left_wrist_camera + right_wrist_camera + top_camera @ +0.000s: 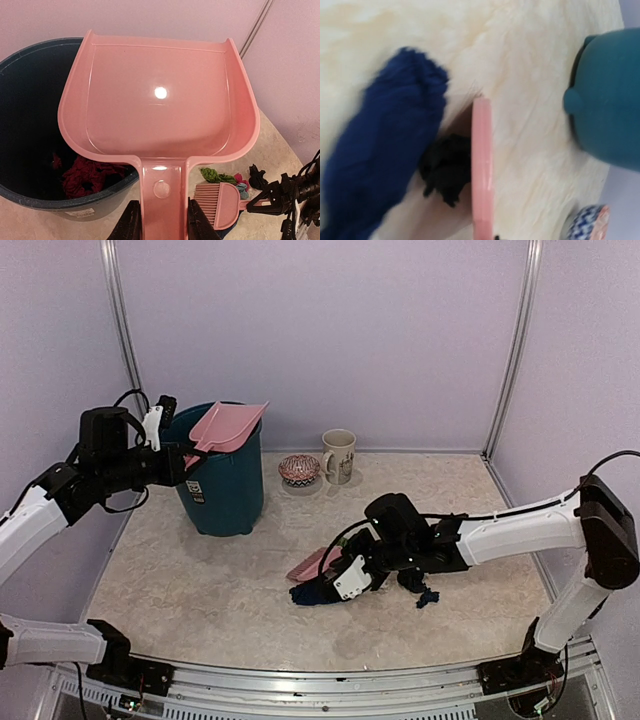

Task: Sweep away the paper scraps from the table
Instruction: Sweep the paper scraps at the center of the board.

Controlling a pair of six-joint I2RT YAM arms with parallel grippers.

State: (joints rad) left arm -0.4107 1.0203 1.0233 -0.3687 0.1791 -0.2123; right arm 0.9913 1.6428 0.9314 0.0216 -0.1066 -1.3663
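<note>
We see the table point(200, 590) filling the booth floor, with bare room along its left side and near the front rail point(330, 680). The bin point(225, 495) stands at the back left, close to the wall and the table's left edge. The dustpan point(228, 427) tilts over the bin's rim. The left gripper point(162, 225) clamps its handle narrowly, with 1 finger pressed on each side.

The right gripper point(338, 565) hangs low over the middle of the table, closed on the handle of the brush point(310, 563), with open surface toward the bin.

A mug point(339, 455) and a bowl point(298, 470) stand just beside each other at the back edge, well apart from the brush.

The paper scraps point(315, 593) lie in 2 dark clusters, 1 against the brush and 1 under the right forearm. Red ones sit inside the bin. In the right wrist view a black scrap touches the brush's pink edge, with a navy one just beside it.
</note>
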